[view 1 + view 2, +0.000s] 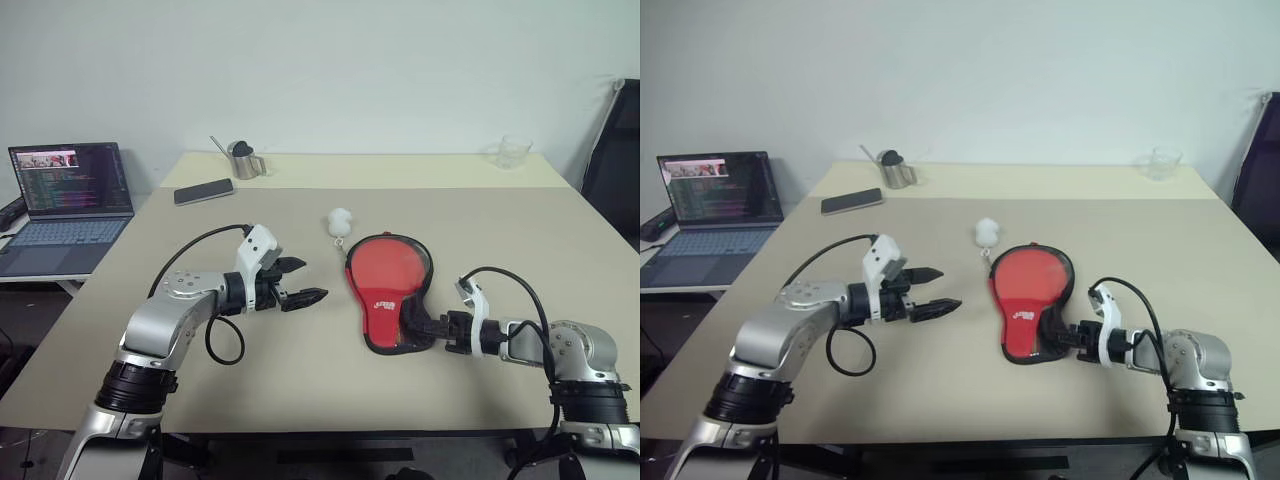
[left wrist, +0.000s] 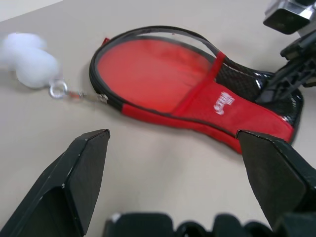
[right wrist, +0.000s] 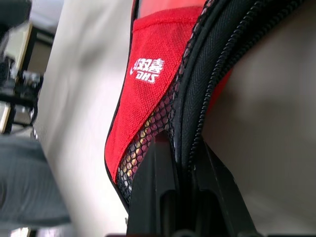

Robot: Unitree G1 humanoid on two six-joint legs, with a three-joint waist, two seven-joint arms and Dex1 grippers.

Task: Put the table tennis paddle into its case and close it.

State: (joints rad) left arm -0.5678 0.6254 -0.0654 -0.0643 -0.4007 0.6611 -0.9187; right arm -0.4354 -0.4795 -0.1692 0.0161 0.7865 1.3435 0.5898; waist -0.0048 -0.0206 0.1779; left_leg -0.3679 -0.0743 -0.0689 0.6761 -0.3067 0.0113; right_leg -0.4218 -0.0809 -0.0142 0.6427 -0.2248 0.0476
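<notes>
The case (image 1: 388, 285) lies flat on the table (image 1: 300, 370), red side up, white logo (image 3: 145, 69) and black mesh pocket (image 3: 148, 136) toward its narrow end. Its round end points to the far side of the table and its narrow end to the near edge, so the long axis runs roughly front to back, tilted a little. Through the window over the round half a red face shows, which looks like the paddle (image 2: 148, 69) inside the case (its handle cannot be made out under the fabric). The black zip edge (image 3: 217, 64) along the case's right side gapes partly near the narrow end. The right gripper (image 1: 432, 326) sits at the case's narrow end on its right, fingers pinched together on the black zip edge. The left gripper (image 1: 300, 284) hangs above the table to the left of the case, well apart from it, jaws spread wide and holding nothing. A white fluffy charm (image 1: 340, 222) lies just beyond the case's round end, joined to it by a small ring and clip. Farther beyond the case, to the left, lie a phone (image 1: 203, 191) and a metal cup (image 1: 244, 160); a glass (image 1: 514, 152) stands far beyond it, to the right. A laptop (image 1: 68, 205) sits off the table, well left of the case. Nothing lies between either gripper and the case.
</notes>
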